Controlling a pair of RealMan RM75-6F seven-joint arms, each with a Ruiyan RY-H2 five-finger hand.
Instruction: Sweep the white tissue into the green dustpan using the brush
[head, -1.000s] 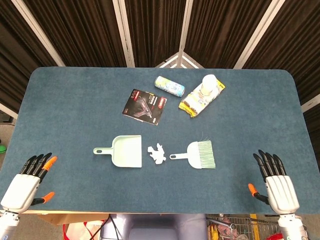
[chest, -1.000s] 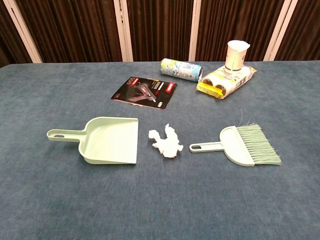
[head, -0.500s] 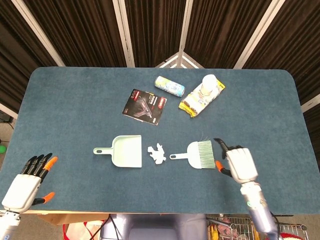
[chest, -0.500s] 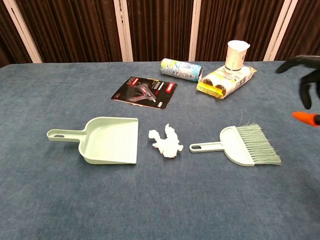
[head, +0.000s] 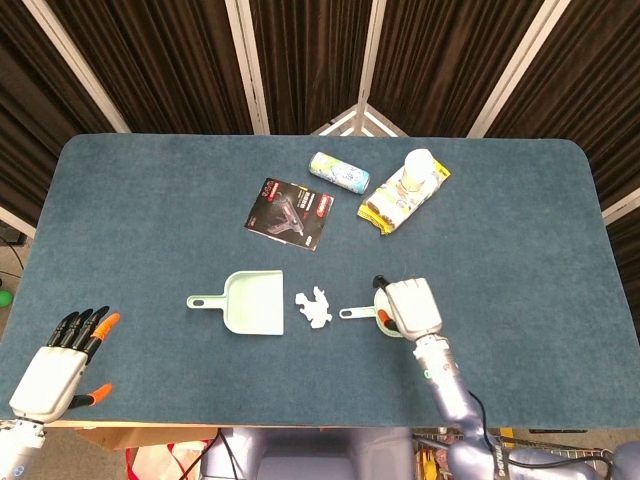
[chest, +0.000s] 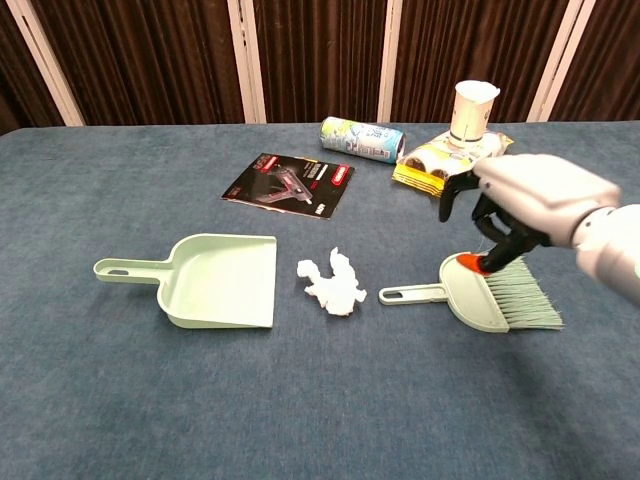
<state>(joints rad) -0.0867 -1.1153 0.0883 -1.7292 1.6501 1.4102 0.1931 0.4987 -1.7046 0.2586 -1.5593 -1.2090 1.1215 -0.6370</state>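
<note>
The pale green dustpan (head: 250, 303) (chest: 220, 280) lies left of centre, its mouth facing the crumpled white tissue (head: 315, 306) (chest: 332, 283). Right of the tissue lies the green brush (chest: 492, 295), handle (head: 352, 313) pointing at the tissue. My right hand (head: 410, 307) (chest: 525, 203) hangs over the brush head, covering it in the head view. Its fingers are apart and point down, the orange thumb tip close to the brush back, and it holds nothing. My left hand (head: 57, 364) lies at the table's front left corner with fingers stretched out, empty, and the chest view does not show it.
A black booklet (head: 290, 210) (chest: 290, 183) lies behind the dustpan. Further back a patterned can (head: 338, 172) (chest: 362, 138) lies on its side beside a yellow packet (head: 403, 192) (chest: 440, 165) with a white cup (chest: 474, 113) on it.
My right hand has swept in from the front right edge, leftward, to hang over the brush head. The left hand, dustpan, tissue and brush have stayed put.
</note>
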